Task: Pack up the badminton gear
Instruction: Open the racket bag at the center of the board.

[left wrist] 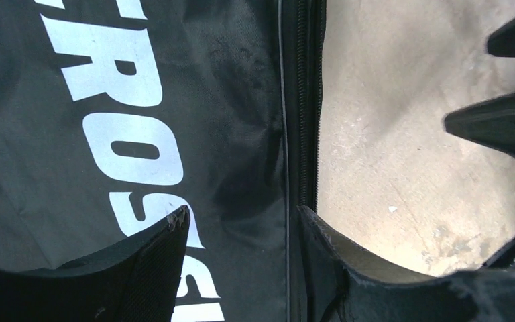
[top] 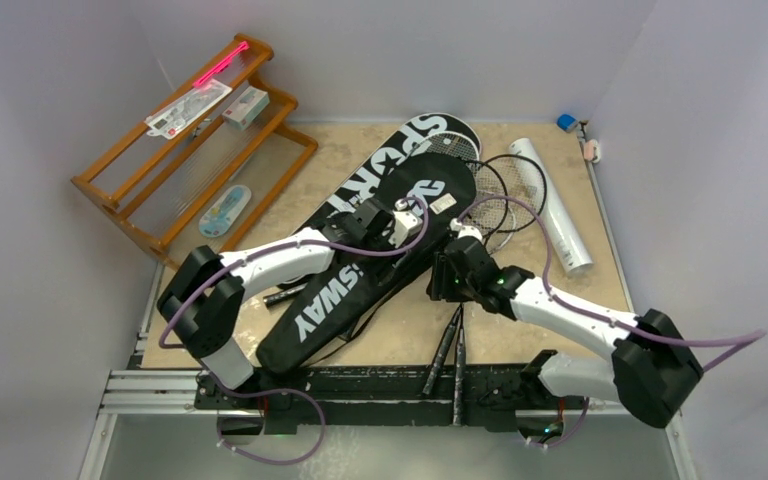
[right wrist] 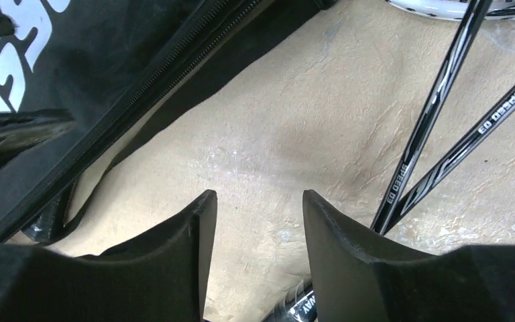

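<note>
Black racket-shaped fabric cover [top: 330, 300]: white lettering partly hidden under white left arm [top: 280, 255]; cut off at edges in left wrist view. Thin-framed racket heads [top: 508, 185]: partly hidden under cover. Flat white packet [top: 188, 108]: print too small to read.

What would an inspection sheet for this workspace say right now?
Surface: tan table top, scuffed and crowded.
Job's things: CROSSWAY cover lies partly over SPORT cover; rackets loose beside them, heads overlapping; white tube at far right; no shuttlecock clearly seen.
Clutter: wooden rack at far left, holding packets and a pink stick; small blue item at the far right corner.
Grippers: left gripper open, astride the CROSSWAY cover's zipper edge; right gripper open over bare table beside racket shafts.
Cables: purple cables along both arms; the right one loops over the rackets.
Surroundings: pale walls on three sides.
</note>
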Robot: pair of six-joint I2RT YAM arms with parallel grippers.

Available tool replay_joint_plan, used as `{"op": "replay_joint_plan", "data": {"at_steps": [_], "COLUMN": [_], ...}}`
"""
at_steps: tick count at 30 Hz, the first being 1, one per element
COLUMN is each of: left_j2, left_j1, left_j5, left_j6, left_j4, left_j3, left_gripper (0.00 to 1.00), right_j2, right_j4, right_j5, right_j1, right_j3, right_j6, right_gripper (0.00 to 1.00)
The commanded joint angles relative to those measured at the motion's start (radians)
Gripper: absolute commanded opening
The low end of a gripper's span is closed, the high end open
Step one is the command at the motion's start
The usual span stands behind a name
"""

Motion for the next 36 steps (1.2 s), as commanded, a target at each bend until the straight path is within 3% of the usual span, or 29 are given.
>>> {"op": "replay_joint_plan", "data": {"at_steps": [1, 14, 26, 36], "left_j2": [0.041, 0.075, 0.052, 0.040], "left_j1": [-0.013, -0.024, -0.023, -0.023], "left_j5": [-0.068, -0.096, -0.116, -0.108], "left_j6": [-0.009, -0.011, -0.010, -0.009], "left_j4": [0.024, 0.026, 0.021, 0.016], "left_j3": [0.023, 0.029, 0.031, 0.033], "left_gripper": [0.55, 0.56, 0.54, 0.53], "right_j2": [-0.088, -0.056, 0.148, 0.162], "right_j4": [0.198, 0.596, 0.717, 0.788], "right_j5": [-0.018, 0.020, -0.020, -0.037], "right_j1": [-0.010, -0.030, -0.049, -0.050], "right_j3": [-0.082, -0.239, -0.192, -0.203], "right_j6": [0.077, 0.292, 0.305, 0.304], "right_gripper": [0.55, 0.43, 0.38, 0.37]}}
